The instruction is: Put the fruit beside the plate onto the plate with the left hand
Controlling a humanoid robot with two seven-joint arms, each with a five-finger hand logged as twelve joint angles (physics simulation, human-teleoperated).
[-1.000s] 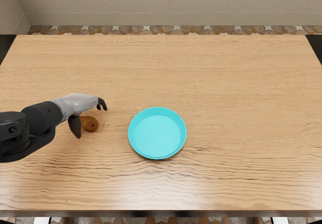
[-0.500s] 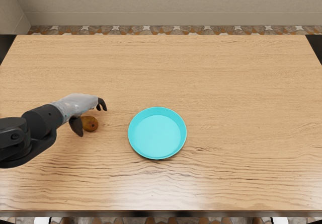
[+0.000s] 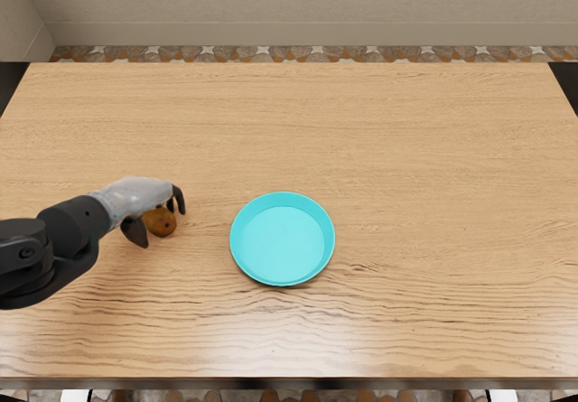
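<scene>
Left hand (image 3: pixel 149 205), nine o'clock of the plate (image 3: pixel 282 238): fingers (image 3: pixel 179 201), spread a second ago, now curl around the fruit (image 3: pixel 163 222), unlifted on the tabletop (image 3: pixel 406 149); your grasp looks ready.

Plate (image 3: pixel 282 239) on the table (image 3: pixel 379 122), near its front centre; fruit (image 3: pixel 163 222) left of the plate, apart; left hand (image 3: pixel 143 207) over the fruit.

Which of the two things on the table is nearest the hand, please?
The small brown fruit, enclosed by the curled left hand; the blue plate sits apart to its right.
</scene>
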